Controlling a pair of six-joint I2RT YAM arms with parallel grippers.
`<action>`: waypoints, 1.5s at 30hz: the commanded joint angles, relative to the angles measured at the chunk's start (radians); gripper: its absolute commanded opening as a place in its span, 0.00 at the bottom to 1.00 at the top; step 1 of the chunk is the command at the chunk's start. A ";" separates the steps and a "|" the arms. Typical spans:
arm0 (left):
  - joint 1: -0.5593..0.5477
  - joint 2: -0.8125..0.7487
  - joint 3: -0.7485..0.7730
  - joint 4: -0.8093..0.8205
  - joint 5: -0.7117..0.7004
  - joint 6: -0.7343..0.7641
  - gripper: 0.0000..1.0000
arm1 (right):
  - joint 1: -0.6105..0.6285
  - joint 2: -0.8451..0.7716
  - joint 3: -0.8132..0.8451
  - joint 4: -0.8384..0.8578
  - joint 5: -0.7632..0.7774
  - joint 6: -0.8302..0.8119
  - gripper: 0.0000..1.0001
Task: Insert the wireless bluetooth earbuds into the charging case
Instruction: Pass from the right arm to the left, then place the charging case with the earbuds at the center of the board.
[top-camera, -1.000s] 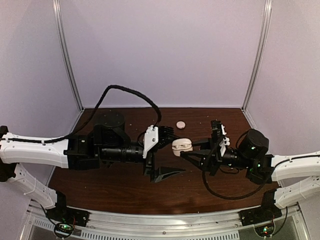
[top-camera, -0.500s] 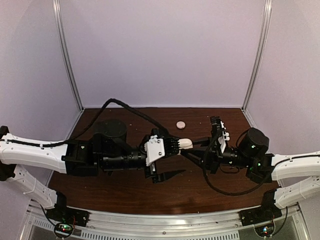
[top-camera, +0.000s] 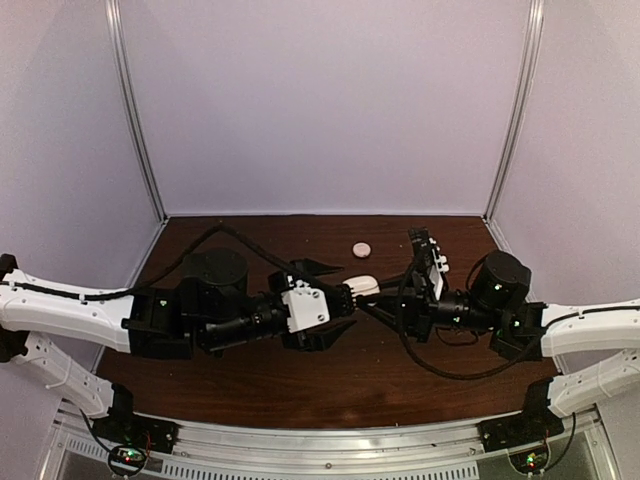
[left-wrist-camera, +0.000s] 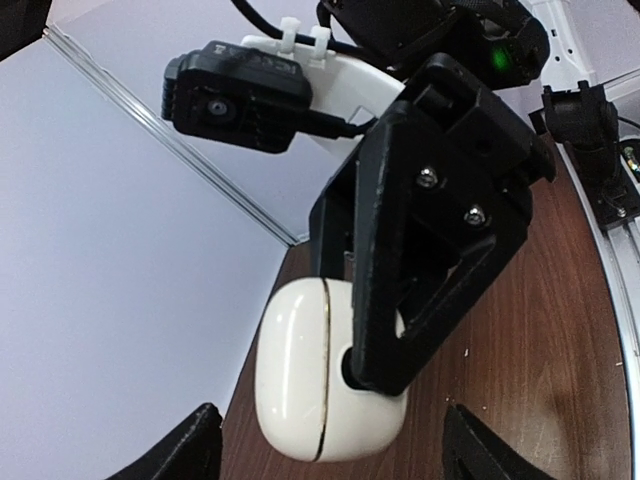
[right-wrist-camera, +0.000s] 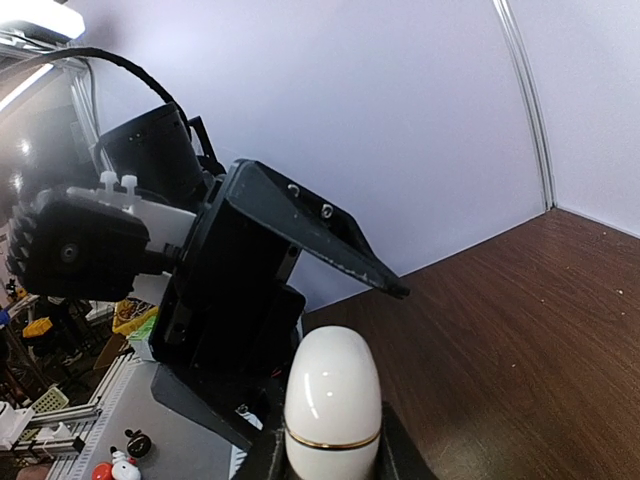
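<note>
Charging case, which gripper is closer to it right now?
Right. The right gripper is shut on the charging case, gripping it directly. The left gripper is open, with one finger on each side of the case, not clamped on it.

place: robotics lab | evidence: pale panel walls, aluminium posts, brown tabletop

You face pale lilac wall panels meeting at silvery metal corner posts, behind a dark brown wooden tabletop.
</note>
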 joint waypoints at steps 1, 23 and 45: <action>-0.013 0.028 0.026 0.065 -0.037 0.068 0.75 | -0.004 0.012 0.036 -0.001 0.000 0.039 0.00; -0.058 0.083 0.039 0.085 -0.107 0.115 0.31 | -0.004 0.032 0.029 -0.003 0.024 0.070 0.06; 0.413 0.225 0.045 0.083 0.219 -0.526 0.21 | -0.214 -0.212 0.005 -0.238 0.208 -0.029 1.00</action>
